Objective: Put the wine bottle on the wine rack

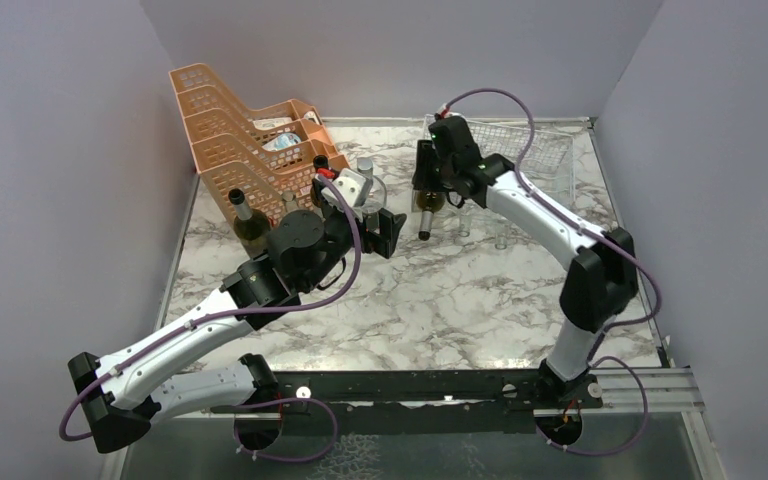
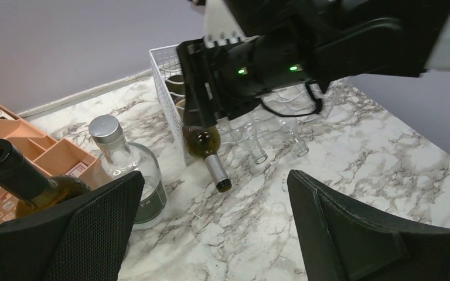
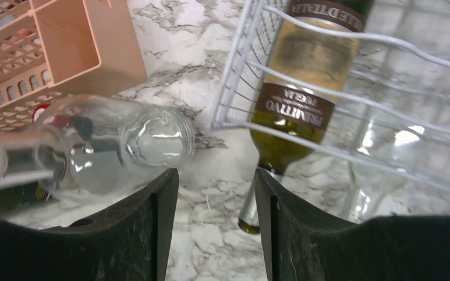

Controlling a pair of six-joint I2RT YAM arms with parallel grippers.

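The wine bottle (image 3: pixel 296 88), green glass with a brown label, lies in the end cradle of the silver wire wine rack (image 3: pixel 232 88). Its foil-wrapped neck (image 2: pixel 215 167) sticks out over the marble table. My right gripper (image 3: pixel 214 228) hovers just above that end of the rack (image 1: pixel 535 150), open, with only bare marble between its fingers; the bottle's mouth shows beside the right finger (image 3: pixel 281 234). My left gripper (image 2: pixel 217 234) is wide open and empty, high over the table a short way in front of the bottle neck (image 1: pixel 427 215).
Stacked orange perforated trays (image 1: pixel 240 130) stand at the back left. A round clear bottle (image 2: pixel 126 167) and a dark green bottle (image 2: pixel 20 175) stand near my left gripper (image 1: pixel 385 232). Clear bottles (image 2: pixel 255 143) also lie in the rack beside the wine bottle.
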